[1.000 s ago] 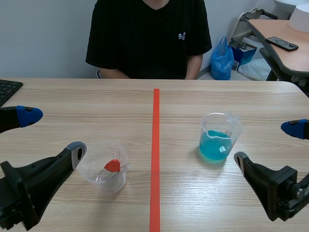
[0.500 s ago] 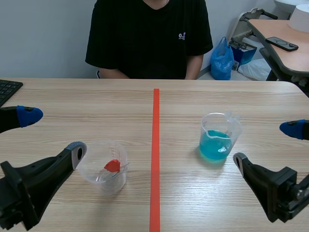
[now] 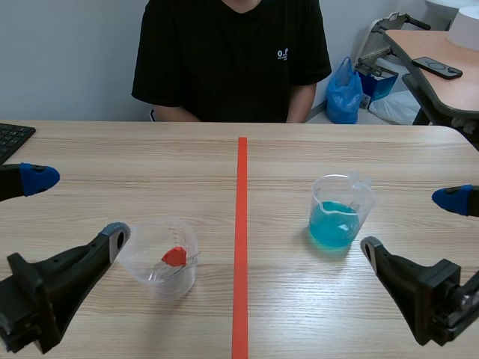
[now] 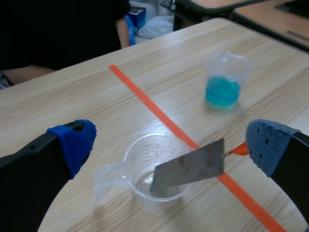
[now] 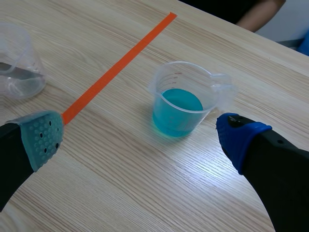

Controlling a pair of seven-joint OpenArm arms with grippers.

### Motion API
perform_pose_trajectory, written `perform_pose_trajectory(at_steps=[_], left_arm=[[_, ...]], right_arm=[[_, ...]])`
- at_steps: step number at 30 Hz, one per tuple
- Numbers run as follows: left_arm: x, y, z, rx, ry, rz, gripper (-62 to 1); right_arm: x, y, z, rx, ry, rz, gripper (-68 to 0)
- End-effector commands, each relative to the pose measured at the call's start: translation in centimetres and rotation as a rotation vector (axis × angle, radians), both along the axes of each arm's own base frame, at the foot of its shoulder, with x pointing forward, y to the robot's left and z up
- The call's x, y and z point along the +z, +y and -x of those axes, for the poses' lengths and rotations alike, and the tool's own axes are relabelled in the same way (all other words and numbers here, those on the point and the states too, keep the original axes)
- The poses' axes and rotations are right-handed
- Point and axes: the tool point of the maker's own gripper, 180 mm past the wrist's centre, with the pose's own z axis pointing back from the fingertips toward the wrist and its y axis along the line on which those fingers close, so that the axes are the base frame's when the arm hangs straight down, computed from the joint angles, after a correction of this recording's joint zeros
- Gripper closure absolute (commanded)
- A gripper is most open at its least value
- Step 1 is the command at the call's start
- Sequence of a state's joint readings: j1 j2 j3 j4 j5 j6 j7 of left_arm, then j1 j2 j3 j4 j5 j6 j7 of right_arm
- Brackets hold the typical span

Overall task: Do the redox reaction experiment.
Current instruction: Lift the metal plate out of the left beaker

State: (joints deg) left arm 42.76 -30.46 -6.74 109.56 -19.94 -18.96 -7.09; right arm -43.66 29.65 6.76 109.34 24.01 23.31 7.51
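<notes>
A clear plastic beaker (image 3: 160, 258) stands left of the orange-red line, with a grey metal strip (image 4: 189, 166) leaning inside it; the strip's red end (image 3: 174, 256) shows in the scene view. A second clear beaker (image 3: 340, 211) right of the line holds blue liquid (image 5: 181, 108). My left gripper (image 3: 75, 208) hovers open just left of the strip beaker (image 4: 153, 166), which sits ahead between its fingers. My right gripper (image 3: 412, 223) is open to the right of the blue-liquid beaker (image 5: 186, 99), which lies ahead of its fingers. Neither gripper holds anything.
A person in a black shirt (image 3: 228, 60) sits across the table. A black keyboard (image 3: 13, 139) lies at the far left edge. The orange-red tape line (image 3: 241, 239) runs down the middle. Beyond the table's right corner stand another desk (image 3: 441, 71) and a blue bag (image 3: 344, 93).
My left gripper has drawn back slightly to the left, away from the strip beaker. The right gripper has crept very slightly left. Both beakers stay put.
</notes>
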Motion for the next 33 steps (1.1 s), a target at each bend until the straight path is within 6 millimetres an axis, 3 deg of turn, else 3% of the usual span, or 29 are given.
perform_pose_trajectory(at_steps=[1,16,28,33], left_arm=[[0.5,0.2,0.2,0.014,-0.024,-0.006,-62.3],[-1.4,3.7,2.9,0.092,-0.038,-0.166,-62.3],[-5.2,6.9,5.5,0.150,-0.077,-0.378,-62.3],[-8.6,9.6,5.6,0.157,-0.014,-0.468,-62.3]], right_arm=[[1.3,0.8,-0.3,0.048,-0.044,-0.012,-67.9],[3.1,2.2,-0.2,0.158,-0.124,-0.034,-67.9],[3.5,2.8,0.2,0.236,-0.135,-0.019,-67.9],[3.5,2.8,0.2,0.252,-0.132,-0.011,-67.9]])
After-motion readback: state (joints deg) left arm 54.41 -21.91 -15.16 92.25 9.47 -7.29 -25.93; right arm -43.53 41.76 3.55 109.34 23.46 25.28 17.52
